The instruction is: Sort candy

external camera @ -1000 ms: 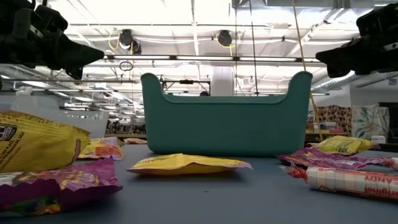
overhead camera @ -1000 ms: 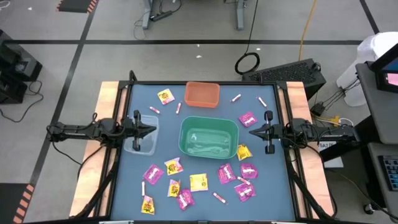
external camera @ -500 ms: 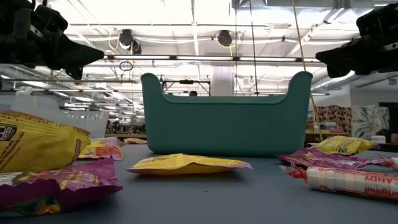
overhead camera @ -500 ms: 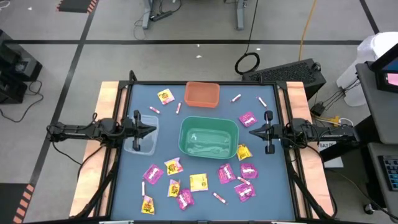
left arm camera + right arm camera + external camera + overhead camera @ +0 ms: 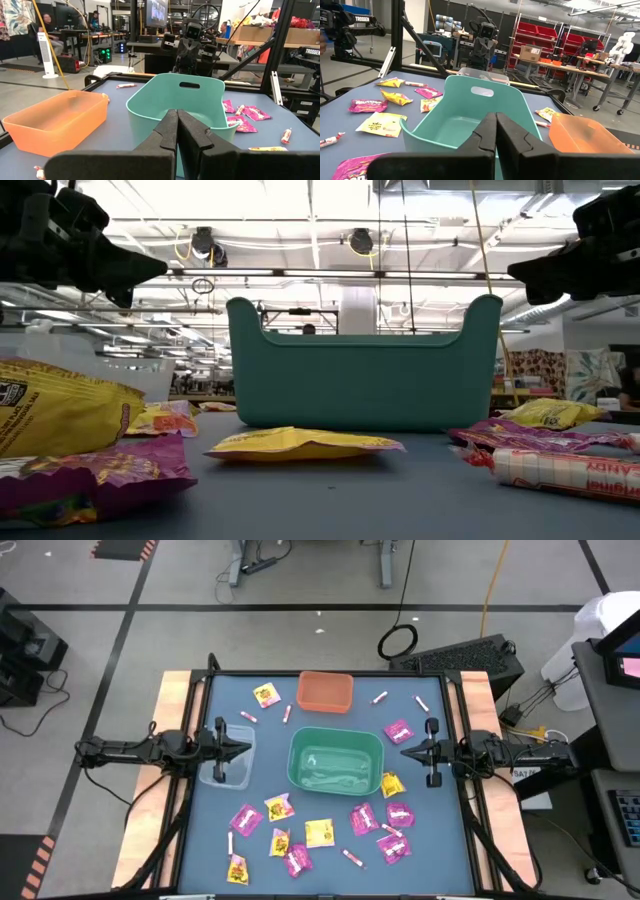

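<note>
Candy lies scattered on the blue table: magenta packets (image 5: pixel 398 731), yellow packets (image 5: pixel 319 832) and thin sticks (image 5: pixel 380 698), most of them near the front edge. A green bin (image 5: pixel 335 760) stands in the middle, an orange bin (image 5: pixel 325 691) behind it, a clear bin (image 5: pixel 227 756) at the left. My left gripper (image 5: pixel 250 748) hovers shut, level, above the clear bin, pointing at the green bin. My right gripper (image 5: pixel 402 751) hovers shut, level, at the right, pointing at the green bin. Both hold nothing.
The table has a raised dark rim and wooden side boards (image 5: pixel 175 700). A yellow packet (image 5: pixel 391 783) lies close to the green bin's right front corner. Beyond the table lie floor, cables and a desk (image 5: pixel 610 690).
</note>
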Motion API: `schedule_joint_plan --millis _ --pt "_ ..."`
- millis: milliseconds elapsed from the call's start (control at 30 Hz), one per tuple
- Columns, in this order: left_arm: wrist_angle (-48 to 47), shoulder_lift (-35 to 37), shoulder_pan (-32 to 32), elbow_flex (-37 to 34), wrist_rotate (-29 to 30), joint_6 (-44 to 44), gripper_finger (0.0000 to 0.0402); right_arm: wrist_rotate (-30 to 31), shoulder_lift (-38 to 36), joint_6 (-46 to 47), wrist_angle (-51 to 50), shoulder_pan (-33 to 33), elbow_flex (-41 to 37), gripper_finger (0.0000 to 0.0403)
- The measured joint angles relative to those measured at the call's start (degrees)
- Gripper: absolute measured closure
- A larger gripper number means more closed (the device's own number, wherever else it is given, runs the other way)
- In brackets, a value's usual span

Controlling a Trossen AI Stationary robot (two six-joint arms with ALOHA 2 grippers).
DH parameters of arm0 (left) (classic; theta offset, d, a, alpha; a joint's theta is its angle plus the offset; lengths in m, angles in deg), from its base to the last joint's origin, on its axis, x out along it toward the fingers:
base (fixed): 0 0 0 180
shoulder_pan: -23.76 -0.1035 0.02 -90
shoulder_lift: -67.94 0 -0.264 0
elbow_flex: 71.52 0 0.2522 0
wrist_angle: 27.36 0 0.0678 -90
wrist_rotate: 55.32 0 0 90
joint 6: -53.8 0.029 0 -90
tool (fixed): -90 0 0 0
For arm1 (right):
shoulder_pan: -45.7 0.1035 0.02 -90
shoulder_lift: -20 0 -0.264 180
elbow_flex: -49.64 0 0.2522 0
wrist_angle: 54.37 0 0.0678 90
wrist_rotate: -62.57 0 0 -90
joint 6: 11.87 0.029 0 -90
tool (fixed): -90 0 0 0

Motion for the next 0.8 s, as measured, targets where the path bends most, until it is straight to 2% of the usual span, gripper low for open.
schedule_joint_plan --millis 400,533,800 --pt "-0.16 -0.02 0.02 0.00 0.51 1.72 0.0393 0.00 -0.02 0.02 0.00 0.00 0.01 0.0403" --pt "-0.76 -0.76 0.02 0.00 -2.85 1.42 0.0393 0.01 -0.02 0.02 -0.02 0.00 0.01 0.0403" --pt "-0.45 -1.15 0.02 0.00 -3.08 -4.49 0.0393 0.00 -0.02 1.11 0.00 0.00 -0.01 0.0403"
